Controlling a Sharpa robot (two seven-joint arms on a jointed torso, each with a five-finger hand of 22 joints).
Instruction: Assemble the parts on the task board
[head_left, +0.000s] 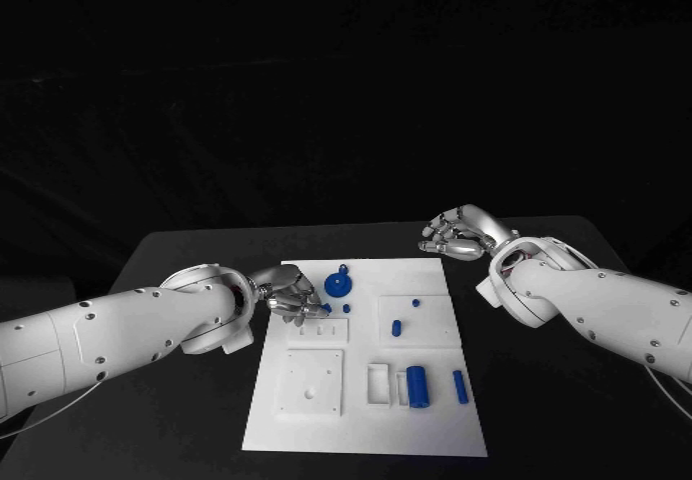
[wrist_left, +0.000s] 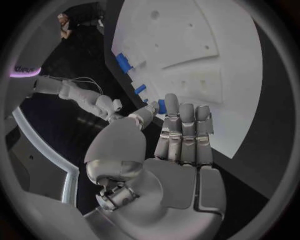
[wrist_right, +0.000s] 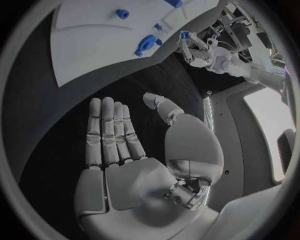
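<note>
I am holding my left robot hand (head_left: 296, 300) over the far left part of the task board (head_left: 433, 420), its fingers (wrist_left: 182, 131) lying straight and together, pinching a small blue part against the thumb. A round blue part (head_left: 338, 286) with a stem is lying on the board just right of that hand. My right robot hand (head_left: 459, 236) is hovering over the black surface (head_left: 188, 250) just beyond the board's far right corner, palm flat, released, fingers (wrist_right: 109, 135) extended side by side. Near the board's middle a small blue peg (head_left: 397, 326) is lying. Toward the near right, a large blue cylinder (head_left: 417, 385) and a slimmer blue pin (head_left: 460, 386) are lying side by side.
</note>
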